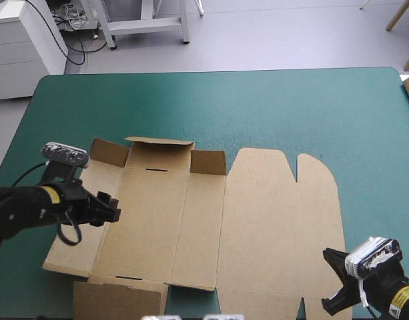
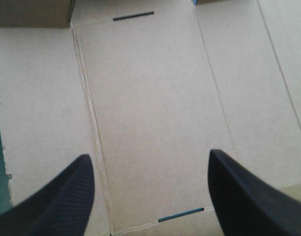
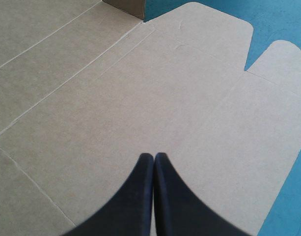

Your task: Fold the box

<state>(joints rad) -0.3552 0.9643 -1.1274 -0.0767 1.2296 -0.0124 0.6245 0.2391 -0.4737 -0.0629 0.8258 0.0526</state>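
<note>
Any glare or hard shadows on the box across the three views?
High view: even light, no glare on the box, just soft shade at its raised far flaps. Left wrist view: the open left tool throws no distinct shadow on it. Right wrist view: same under the shut right tool.

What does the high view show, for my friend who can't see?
A brown box lies unfolded, mostly flat, on a teal-green table, with flaps on the left part of its far edge standing up. The left gripper is over the box's left side; the right gripper is by its near right corner.
</note>
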